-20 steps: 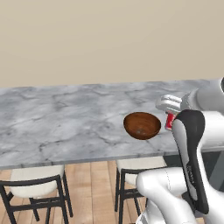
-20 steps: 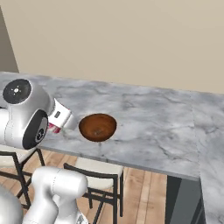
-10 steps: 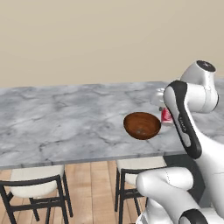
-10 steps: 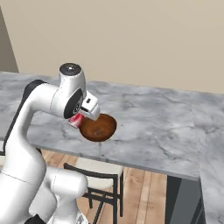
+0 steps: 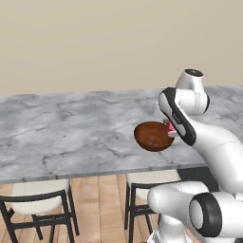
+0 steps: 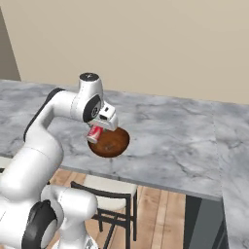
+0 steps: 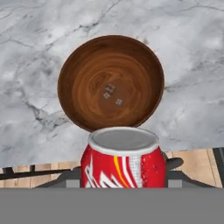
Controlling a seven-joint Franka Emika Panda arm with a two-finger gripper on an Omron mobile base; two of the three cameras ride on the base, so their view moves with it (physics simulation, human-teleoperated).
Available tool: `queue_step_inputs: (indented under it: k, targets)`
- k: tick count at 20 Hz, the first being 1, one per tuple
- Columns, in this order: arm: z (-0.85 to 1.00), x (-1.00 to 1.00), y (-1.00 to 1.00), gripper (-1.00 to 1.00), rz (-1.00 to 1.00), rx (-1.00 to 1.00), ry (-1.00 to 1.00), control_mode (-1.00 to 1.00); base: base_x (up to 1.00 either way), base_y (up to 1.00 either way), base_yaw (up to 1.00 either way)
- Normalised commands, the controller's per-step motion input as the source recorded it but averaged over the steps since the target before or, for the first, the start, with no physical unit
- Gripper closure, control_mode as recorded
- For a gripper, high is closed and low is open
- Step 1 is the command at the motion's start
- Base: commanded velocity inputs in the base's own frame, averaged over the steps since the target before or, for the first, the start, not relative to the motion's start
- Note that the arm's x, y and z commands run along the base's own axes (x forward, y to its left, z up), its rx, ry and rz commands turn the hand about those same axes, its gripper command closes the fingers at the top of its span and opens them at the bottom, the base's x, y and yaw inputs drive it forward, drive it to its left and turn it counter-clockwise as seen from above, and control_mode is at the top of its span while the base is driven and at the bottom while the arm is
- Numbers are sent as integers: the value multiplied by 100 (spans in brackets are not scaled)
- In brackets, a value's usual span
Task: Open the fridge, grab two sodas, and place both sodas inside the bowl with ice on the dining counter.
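Now the can (image 7: 123, 157) sat clamped between the fingers of the gripper (image 6: 98, 131), its pale top facing the hand camera and its red side showing just over the near rim of the bowl (image 7: 111, 82). In the right base view the can (image 6: 95, 133) hung tilted at the bowl's (image 6: 111, 141) near-left edge, close above it; whether it touched the rim could not be told. A second before, the hand had been low beside the arm's forward link, short of the bowl; half a second before, the arm had already swung up and out, and since then it had carried the can the last stretch, so that the bowl filled the upper half of the hand view. The bowl itself had not shifted on the counter (image 5: 71, 133), and its inside showed only a few small pale bits, perhaps ice, with no other can in it.

That suggested the first soda was being delivered and the second was yet to be fetched. The can looked not quite centred over the bowl, so a release here might catch the rim and roll it onto the marble; a little more reach forward seemed wanted before letting go. Below the counter's edge stood two chairs (image 5: 40, 206), well clear of the arm.
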Motion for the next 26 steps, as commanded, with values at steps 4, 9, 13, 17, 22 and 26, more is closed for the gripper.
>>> queue_step_inputs:
  k: [4,9,13,17,22,26]
  targets:
    - [-44,59,0,100,1,-6,6,-100,0,0,0]
    - [-47,50,0,100,2,-2,10,-100,0,0,0]
    - [-40,40,0,100,0,0,8,-100,0,0,0]
    - [-41,38,0,100,0,0,8,-100,0,0,0]
    - [-40,34,0,100,0,-2,5,-100,0,0,0]
    - [-31,28,0,100,0,-3,1,-100,0,0,0]
